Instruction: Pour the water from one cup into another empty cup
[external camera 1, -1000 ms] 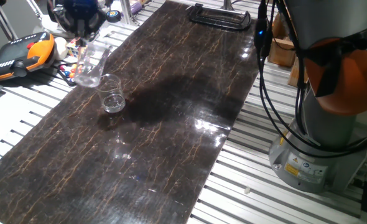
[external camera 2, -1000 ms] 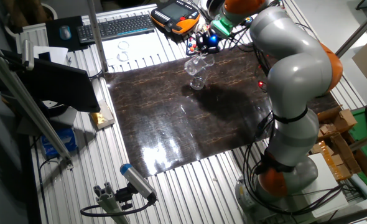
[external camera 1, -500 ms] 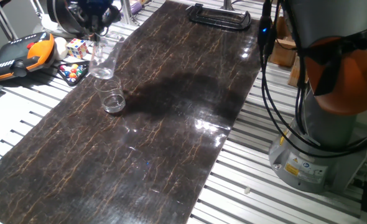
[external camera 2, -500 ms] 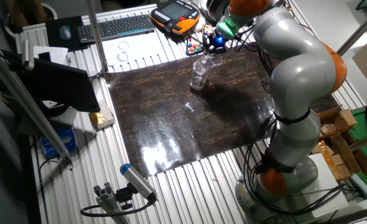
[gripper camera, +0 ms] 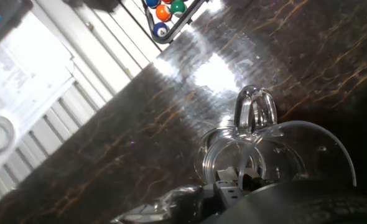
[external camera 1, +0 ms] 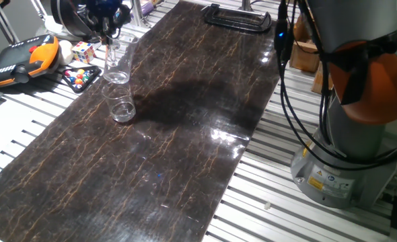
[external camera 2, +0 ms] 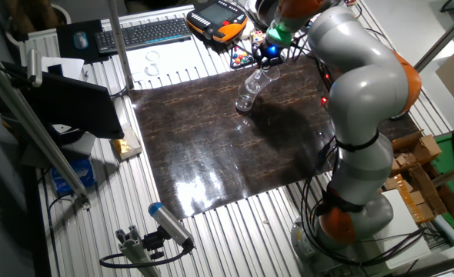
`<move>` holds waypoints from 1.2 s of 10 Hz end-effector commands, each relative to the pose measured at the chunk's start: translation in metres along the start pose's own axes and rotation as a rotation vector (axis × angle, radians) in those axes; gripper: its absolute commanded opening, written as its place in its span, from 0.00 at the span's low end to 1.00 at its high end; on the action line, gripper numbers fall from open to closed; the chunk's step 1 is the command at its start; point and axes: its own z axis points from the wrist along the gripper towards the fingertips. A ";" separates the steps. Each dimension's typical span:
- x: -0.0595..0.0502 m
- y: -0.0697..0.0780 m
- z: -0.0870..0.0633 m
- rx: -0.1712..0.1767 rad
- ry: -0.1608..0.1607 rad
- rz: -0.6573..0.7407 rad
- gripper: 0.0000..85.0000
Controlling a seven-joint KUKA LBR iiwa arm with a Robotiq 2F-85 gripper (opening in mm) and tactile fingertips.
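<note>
My gripper is shut on the rim end of the taller clear tumbler and holds it almost upright, well above the dark marbled mat. The shorter, wider clear cup stands on the mat right in front of it. In the other fixed view the gripper holds the tall tumbler above and beside the short cup. In the hand view I look down through the tall tumbler at close range. I cannot make out water in either cup.
An orange teach pendant, a Rubik's cube and a rack of small pool balls lie left of the mat. A black clamp sits at the mat's far end. My arm's base stands on the right.
The tall tumbler was tilted a little with its mouth up at the gripper. It has swung back to nearly upright and shifted slightly away. The short cup has not moved.
</note>
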 end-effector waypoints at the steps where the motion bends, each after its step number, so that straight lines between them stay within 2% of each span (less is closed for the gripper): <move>1: 0.000 0.000 0.000 0.003 0.002 -0.015 0.01; 2: 0.000 0.000 0.000 0.002 -0.010 -0.031 0.01; 3: 0.000 0.000 0.000 -0.002 -0.040 -0.056 0.01; 4: 0.000 0.000 0.000 -0.003 -0.051 -0.097 0.01; 5: 0.000 0.000 0.000 -0.001 -0.045 -0.109 0.01; 8: -0.002 -0.001 -0.001 0.056 -0.055 -0.122 0.01; 9: -0.011 -0.011 -0.003 0.077 -0.065 -0.128 0.01; 12: -0.033 -0.039 -0.004 0.099 -0.096 -0.109 0.01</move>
